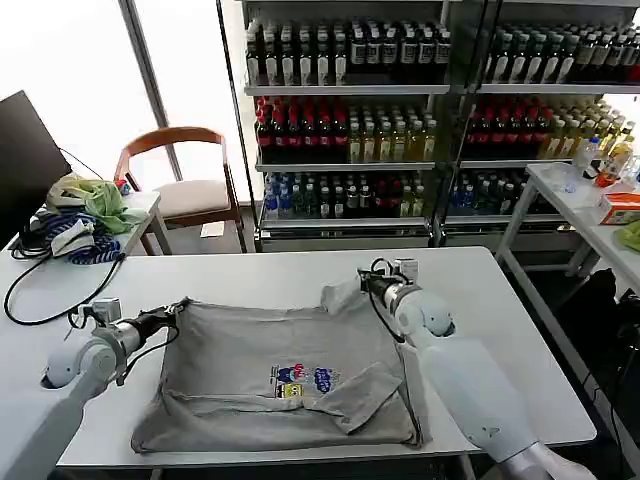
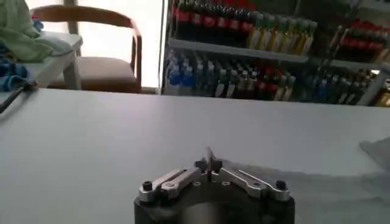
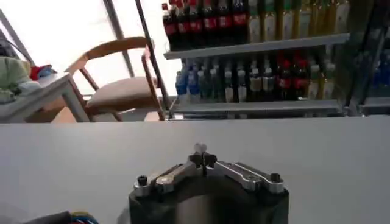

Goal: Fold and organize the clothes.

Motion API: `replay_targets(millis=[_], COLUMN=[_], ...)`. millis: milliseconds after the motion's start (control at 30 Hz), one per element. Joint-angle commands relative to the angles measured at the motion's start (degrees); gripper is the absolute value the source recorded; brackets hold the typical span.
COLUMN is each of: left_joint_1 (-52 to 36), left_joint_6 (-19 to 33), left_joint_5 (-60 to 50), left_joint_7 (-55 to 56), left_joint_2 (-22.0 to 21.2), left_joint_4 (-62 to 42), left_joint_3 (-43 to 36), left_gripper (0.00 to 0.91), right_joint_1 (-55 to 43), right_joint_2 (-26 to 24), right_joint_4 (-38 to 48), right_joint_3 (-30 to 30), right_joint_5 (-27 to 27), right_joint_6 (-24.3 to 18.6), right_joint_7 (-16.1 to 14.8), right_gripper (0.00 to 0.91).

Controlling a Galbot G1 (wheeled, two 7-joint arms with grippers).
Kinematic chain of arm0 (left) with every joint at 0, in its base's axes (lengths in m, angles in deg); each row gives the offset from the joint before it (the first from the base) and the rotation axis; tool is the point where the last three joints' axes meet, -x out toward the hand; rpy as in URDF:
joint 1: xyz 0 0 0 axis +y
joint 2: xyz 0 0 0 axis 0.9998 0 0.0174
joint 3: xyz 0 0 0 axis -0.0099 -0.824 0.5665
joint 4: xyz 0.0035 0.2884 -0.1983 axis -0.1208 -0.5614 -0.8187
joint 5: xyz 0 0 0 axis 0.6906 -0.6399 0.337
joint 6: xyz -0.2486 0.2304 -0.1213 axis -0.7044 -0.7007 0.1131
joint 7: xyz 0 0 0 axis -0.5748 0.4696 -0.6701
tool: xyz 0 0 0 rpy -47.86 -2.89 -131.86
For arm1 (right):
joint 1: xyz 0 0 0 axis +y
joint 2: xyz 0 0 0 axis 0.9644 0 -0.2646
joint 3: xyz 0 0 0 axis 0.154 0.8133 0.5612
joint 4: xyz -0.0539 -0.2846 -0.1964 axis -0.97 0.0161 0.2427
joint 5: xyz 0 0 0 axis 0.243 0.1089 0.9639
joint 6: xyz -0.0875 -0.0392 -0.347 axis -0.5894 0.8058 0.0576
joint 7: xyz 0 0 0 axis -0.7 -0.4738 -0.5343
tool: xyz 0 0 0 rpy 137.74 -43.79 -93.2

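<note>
A light grey shirt point(image 1: 290, 370) lies spread on the white table point(image 1: 250, 270), its multicoloured print point(image 1: 305, 380) facing up and one sleeve folded across its lower right part. My left gripper point(image 1: 172, 318) is shut on the shirt's far left corner. My right gripper point(image 1: 366, 283) is shut on the far right corner, which is pulled up slightly. In the left wrist view the gripper point(image 2: 209, 167) has its jaws closed on a thin sliver of cloth point(image 2: 208, 153). In the right wrist view the gripper point(image 3: 202, 159) likewise pinches a small tuft of cloth point(image 3: 198, 148).
A side table point(image 1: 140, 205) at the far left holds a green-yellow cloth bundle point(image 1: 100, 200) and coiled cables point(image 1: 70, 245). A black cable point(image 1: 30, 295) trails onto my table. A wooden chair point(image 1: 185, 190) and bottle shelves point(image 1: 350, 120) stand behind. Another white table point(image 1: 590, 220) is on the right.
</note>
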State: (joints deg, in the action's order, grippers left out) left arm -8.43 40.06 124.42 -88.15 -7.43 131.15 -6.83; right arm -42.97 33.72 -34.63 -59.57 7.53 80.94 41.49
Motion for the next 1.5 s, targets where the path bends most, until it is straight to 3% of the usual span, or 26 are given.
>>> replay_targets(millis=[33,533,1033,1500], left_joint_1=[9.9,25.9,40.9,51.8], left_joint_6=[0.5,0.8,-3.1,-5.7], left_joint_5=[1.4,1.7,-1.5,-7.7], left_joint_7=[0.7,2.7,6.6,5.3], left_joint_2=[2.1,4.2,-0.4,-6.6], left_joint_4=[10.0,22.0,32.4,35.5], left_joint_3=[8.1,18.6,28.8,33.3], left_gripper=[0.000,0.010,0.010,0.010], right_joint_1=[7.0,22.8,42.3,57.2], right_joint_2=[-4.7,-11.0,-15.4,-16.5], right_joint_4=[-12.1,-31.0,-42.3,-46.2], right_joint_3=[-2.9,-11.3,-21.3,-25.0], right_joint_5=[-2.8,-5.5,-5.3,0.6], right_joint_6=[0.0,0.0,-0.1,-0.2], right_joint_7=[0.8,2.1,1.1,-1.5], right_gripper=[0.000,0.000,0.000,0.000])
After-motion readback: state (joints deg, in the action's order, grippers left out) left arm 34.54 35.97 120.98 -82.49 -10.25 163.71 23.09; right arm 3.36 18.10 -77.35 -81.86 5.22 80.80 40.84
